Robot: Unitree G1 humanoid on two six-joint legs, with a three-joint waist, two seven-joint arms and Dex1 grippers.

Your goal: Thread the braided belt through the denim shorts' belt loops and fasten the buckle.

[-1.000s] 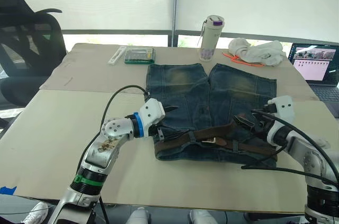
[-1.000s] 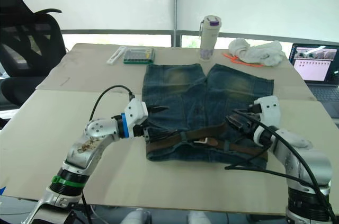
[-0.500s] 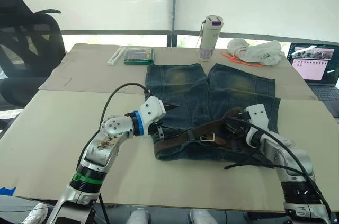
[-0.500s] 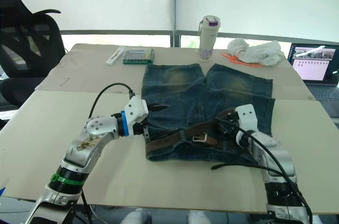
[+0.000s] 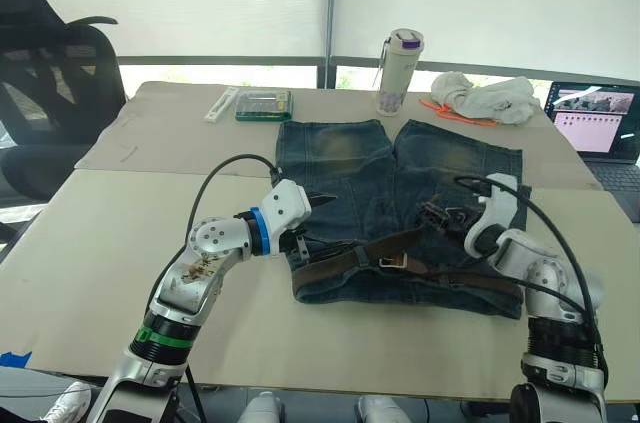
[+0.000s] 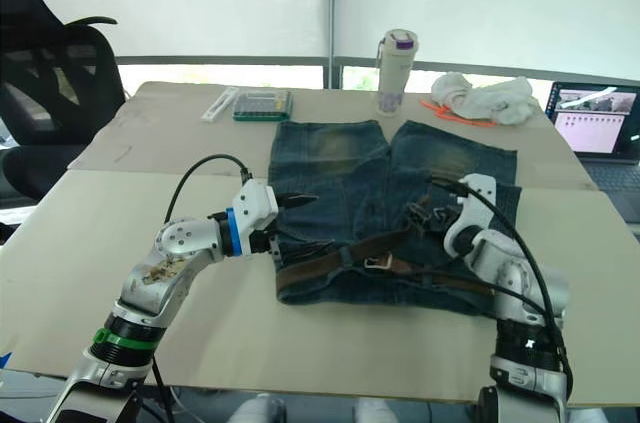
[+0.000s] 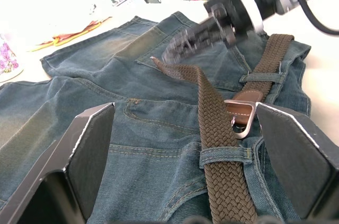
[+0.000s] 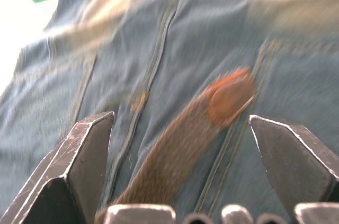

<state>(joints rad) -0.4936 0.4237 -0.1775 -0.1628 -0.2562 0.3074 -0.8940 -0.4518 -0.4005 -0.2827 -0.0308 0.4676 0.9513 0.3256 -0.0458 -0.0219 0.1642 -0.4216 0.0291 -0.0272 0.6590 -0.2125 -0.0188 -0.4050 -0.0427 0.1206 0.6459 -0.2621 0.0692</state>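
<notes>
Belt [image 5: 400, 251] lies along waistband of denim shorts [image 5: 400, 183], long axis running from L gripper [image 5: 310, 226] across to R gripper [image 5: 437, 215]. Free tip sits directly ahead of R gripper, between its wide-open fingers, nothing held. Buckle [image 7: 242, 119] just past mid-waist, closer to R arm. L gripper also spread wide, empty, at opposite waistband end, strap through belt loop [image 7: 225, 154] just in front

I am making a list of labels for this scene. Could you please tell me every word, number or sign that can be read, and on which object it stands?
No text can be read.
Laptop screen: windows with content, too small to read.
Bottle: floral print, no legible words.
Green tray: markings too small to read.
Denim shorts and braided belt: no label visible.
</notes>
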